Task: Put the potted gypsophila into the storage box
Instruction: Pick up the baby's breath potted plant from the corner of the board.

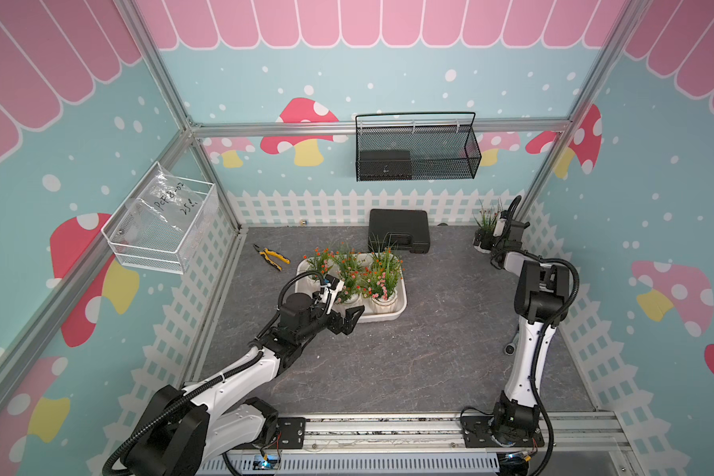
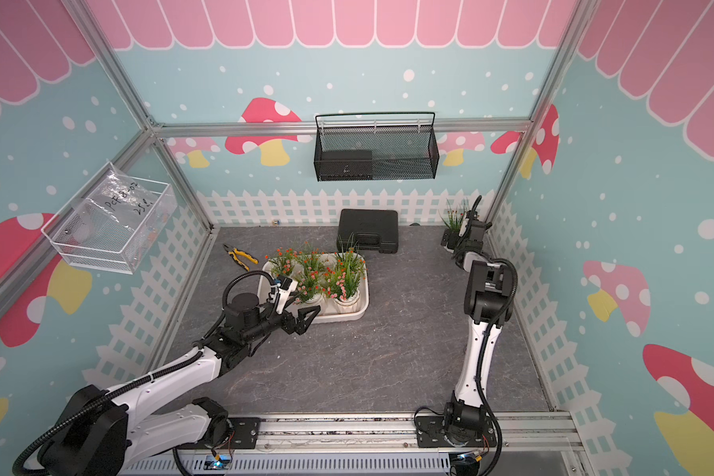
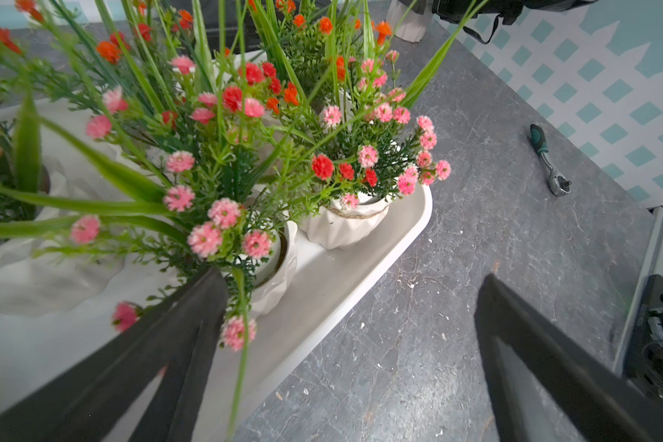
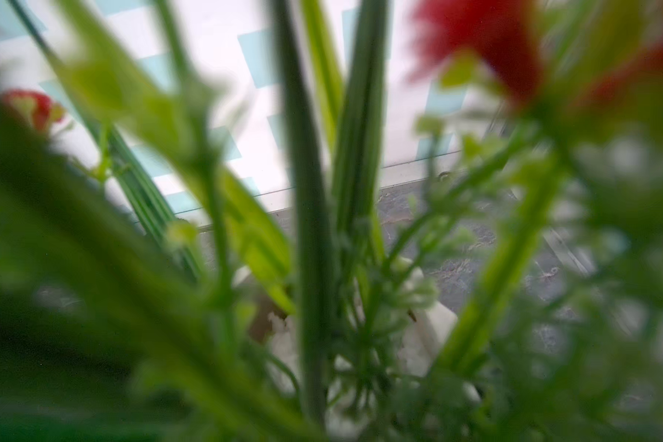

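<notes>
Now the left gripper (image 1: 349, 319) gapes empty at the edge of the box (image 1: 388, 318) of plants (image 1: 372, 272); the right gripper (image 1: 481, 243) stands wide at the corner plant (image 1: 486, 218).

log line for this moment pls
left pincer: open, at storage box near edge | right pincer: open, at stray pot, far right corner | other pots: in box

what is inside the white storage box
Potted gypsophila crowd the storage box, about five pots. Foliage hides most pots and the floor; the left arm's wrist covers the near-left corner.
</notes>
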